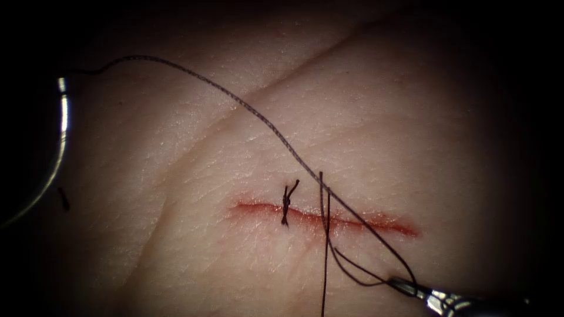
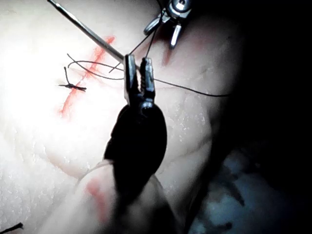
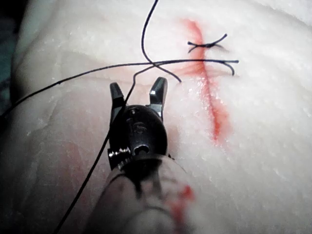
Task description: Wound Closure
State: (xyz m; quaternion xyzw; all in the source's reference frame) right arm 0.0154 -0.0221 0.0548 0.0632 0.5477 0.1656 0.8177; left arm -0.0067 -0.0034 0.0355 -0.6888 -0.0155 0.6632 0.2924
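Right end effector (image 1: 405, 286) gapes wide below the cut (image 1: 352, 222), with the thread (image 1: 264, 120) lying loose between its jaws, ungripped. Left end effector (image 2: 139, 73) looks closed on the needle (image 1: 63, 129), which is clear of the tissue (image 1: 382, 129), well left of the cut. Any grip should take the thread squarely, without tugging the knotted stitch (image 1: 286, 202).

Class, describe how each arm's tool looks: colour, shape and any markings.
The left arm's tool has two dark, straight metal jaws on a rounded black housing. The right arm's tool has short dark jaws on a glossy black rounded housing with faint raised marks; in the endoscope view it gleams silvery.
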